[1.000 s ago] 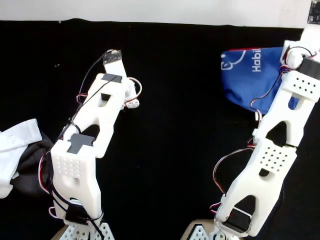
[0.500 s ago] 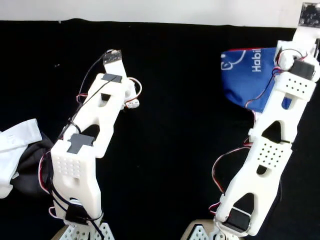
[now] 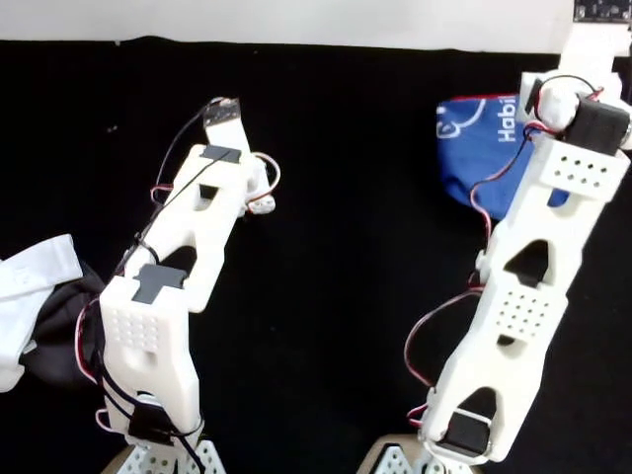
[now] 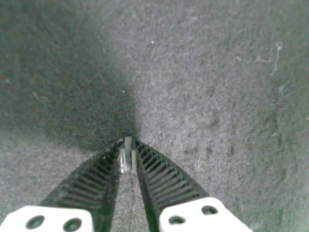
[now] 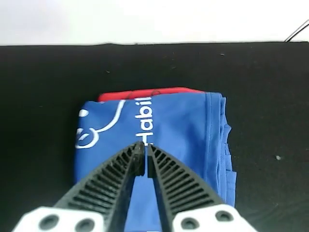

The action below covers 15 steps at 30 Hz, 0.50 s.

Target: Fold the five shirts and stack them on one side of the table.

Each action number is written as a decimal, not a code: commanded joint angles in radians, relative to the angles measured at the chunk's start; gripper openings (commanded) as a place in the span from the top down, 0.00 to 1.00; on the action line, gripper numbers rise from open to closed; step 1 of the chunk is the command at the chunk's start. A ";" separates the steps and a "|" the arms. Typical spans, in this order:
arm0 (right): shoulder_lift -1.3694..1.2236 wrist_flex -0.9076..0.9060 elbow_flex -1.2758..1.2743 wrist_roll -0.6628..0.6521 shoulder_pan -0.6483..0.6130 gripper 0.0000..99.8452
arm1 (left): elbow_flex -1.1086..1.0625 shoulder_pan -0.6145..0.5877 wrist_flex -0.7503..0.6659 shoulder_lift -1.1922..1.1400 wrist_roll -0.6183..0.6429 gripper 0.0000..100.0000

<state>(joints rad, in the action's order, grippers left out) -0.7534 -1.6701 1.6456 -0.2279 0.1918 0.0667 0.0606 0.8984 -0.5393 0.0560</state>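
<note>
A folded blue shirt [image 3: 484, 148] with white print lies at the far right of the black table, on top of a red shirt [image 5: 145, 92] whose edge peeks out behind it. My right gripper [image 5: 145, 155] hangs above the blue shirt [image 5: 169, 125], its fingers shut with nothing between them. My left gripper [image 4: 127, 150] is shut and empty, just over the bare black cloth [image 4: 193, 87] left of the table's middle. A white shirt [image 3: 30, 286] and a dark garment [image 3: 61, 331] lie bunched at the left edge in the high view.
The black cloth [image 3: 365, 257] covers the table between the two arms. A white wall strip [image 3: 296, 20] runs along the far edge. Both arm bases stand at the near edge.
The right arm has lifted and moved left, over the blue shirt. The left arm has not moved.
</note>
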 commanded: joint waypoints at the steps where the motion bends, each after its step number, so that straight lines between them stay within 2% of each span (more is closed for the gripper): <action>1: 0.131 -0.093 0.056 0.009 -0.059 0.98 | 0.019 -0.015 -0.009 -0.002 0.008 0.99; 8: 0.262 -0.097 0.054 0.015 -0.159 0.98 | 0.019 -0.015 -0.009 -0.002 0.008 0.99; 11: 0.358 -0.099 0.038 0.089 -0.242 0.98 | 0.019 -0.015 -0.009 -0.002 0.008 0.99; 15: 0.570 -0.099 -0.203 0.149 -0.357 0.98 | 0.019 -0.015 -0.009 -0.002 0.008 0.99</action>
<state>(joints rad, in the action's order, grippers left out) -0.3529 -1.7561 1.5858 -0.1143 -0.0859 0.0667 0.0606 0.8984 -0.5393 0.0560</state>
